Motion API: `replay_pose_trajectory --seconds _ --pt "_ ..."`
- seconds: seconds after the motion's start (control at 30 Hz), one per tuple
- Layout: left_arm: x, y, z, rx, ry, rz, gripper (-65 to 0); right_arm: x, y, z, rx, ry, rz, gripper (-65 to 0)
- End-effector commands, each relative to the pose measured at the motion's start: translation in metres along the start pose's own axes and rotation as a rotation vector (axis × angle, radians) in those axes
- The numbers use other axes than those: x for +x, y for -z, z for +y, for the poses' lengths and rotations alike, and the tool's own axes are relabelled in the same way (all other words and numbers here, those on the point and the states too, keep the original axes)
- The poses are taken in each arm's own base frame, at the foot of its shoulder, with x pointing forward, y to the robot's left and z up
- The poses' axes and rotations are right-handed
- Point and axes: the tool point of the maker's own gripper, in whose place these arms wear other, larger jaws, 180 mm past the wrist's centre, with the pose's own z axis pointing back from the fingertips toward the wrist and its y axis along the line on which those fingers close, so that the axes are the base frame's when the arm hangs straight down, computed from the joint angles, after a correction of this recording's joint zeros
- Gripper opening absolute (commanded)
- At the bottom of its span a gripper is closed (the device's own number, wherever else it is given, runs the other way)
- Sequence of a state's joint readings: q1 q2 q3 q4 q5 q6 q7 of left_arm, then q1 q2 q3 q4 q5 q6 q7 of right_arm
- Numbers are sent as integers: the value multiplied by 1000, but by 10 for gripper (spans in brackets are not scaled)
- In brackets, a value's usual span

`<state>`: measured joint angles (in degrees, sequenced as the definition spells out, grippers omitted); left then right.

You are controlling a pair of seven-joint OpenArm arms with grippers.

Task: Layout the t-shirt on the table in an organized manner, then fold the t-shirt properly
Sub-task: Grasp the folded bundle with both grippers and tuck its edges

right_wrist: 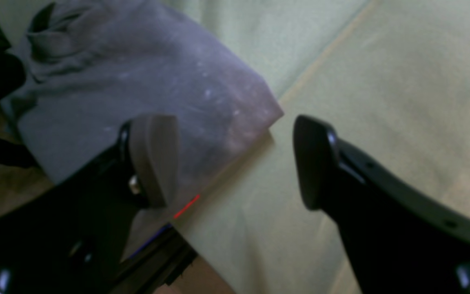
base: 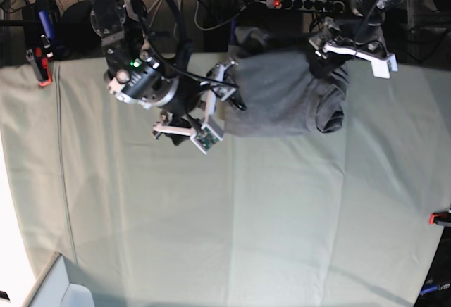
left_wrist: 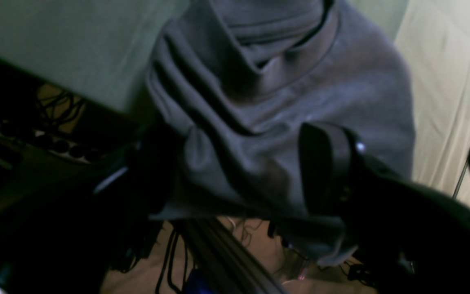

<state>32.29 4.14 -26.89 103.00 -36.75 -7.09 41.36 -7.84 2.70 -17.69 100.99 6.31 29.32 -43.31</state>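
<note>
Judging by the t-shirt (base: 282, 99), we have a folded block at the table's (base: 246, 215) far edge, sleeve side bunched; left gripper (left_wrist: 239, 171) and right gripper (right_wrist: 235, 159) both gape, holding nothing.

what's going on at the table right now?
A two-arm robot is working on a plain grey cotton t-shirt, which lies bunched at the far edge of the table covered in pale mint-green cloth, partly hanging over that edge. The left gripper has its jaws apart on either side of a bunched fold of the shirt. The right gripper is open above the shirt's other corner, holding nothing. The shirt is not yet laid out flat, and no folding has begun.
</note>
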Motion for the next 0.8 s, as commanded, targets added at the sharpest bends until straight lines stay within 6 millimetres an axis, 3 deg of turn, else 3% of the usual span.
replay_pose_trajectory --seconds 0.0,0.1,0.3,0.43,0.57,0.77 --pt "8 -8 -6 -22 -5 -35 -158 16 -2 3 16 -16 -56 -209" --pt "14 -19 -14 -68 -44 -56 -152 16 -2 3 16 -16 -56 -209" --pt "53 -38 4 -59 -109 -174 -152 17 -2 2 14 -18 -58 -209" --pt "71 -13 8 -75 -120 -183 -153 18 -2 3 15 -16 -60 -209" --pt "64 19 9 -90 -133 -113 -153 19 -2 3 17 -16 -62 -209" --pt "30 54 11 -92 -134 28 -152 17 -2 2 14 -18 -58 -209"
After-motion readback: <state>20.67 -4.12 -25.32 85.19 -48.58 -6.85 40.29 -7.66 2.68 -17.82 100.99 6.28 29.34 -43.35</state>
